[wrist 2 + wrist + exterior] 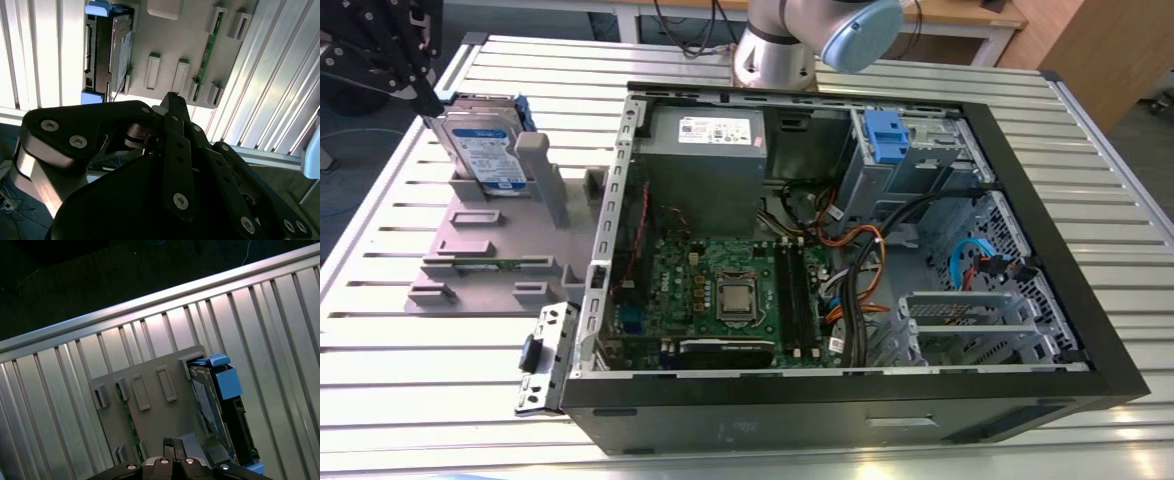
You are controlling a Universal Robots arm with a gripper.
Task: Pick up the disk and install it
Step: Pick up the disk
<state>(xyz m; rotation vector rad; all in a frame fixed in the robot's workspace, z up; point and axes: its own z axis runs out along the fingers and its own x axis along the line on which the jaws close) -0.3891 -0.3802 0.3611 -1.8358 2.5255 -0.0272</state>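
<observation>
Arm (787,45) reaches to the exterior view's left, its tool (424,92) pointing down over the grey stand (480,250), fingertips (171,97) closed together on nothing. Disk (487,150) stands on edge in that stand on the slatted worktop (400,400): silver, blue-framed, with a white-and-blue label.

Stand posts (544,180) tight beside the disk (487,150), open table (400,370) around.
</observation>
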